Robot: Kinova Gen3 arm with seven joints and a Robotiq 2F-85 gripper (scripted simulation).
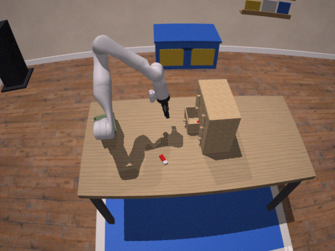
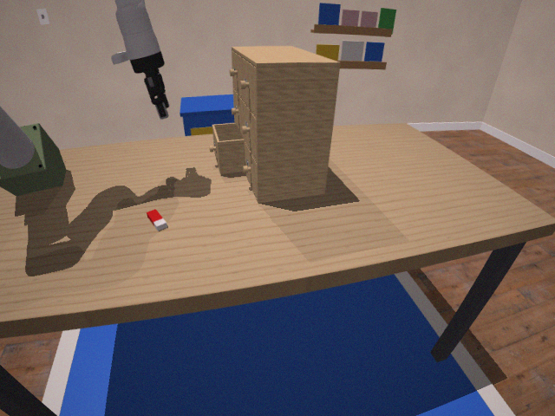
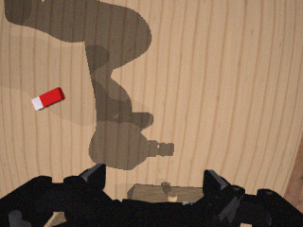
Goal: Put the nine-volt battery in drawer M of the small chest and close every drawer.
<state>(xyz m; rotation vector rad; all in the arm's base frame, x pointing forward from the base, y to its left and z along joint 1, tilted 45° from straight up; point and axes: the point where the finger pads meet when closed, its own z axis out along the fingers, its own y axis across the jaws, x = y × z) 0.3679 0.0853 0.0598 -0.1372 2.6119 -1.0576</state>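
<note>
The nine-volt battery, red with a white end, lies flat on the table, in front of the arm's shadow. The small wooden chest stands upright at mid-table. One low drawer is pulled out to the left. A small red thing shows inside it; I cannot read the drawer marks. My gripper is open and empty. It points down, high above the table, left of the open drawer and well away from the battery.
The arm's green base stands at the table's left end. The other drawers' knobs line the chest's left face. A blue cabinet stands on the floor behind the table.
</note>
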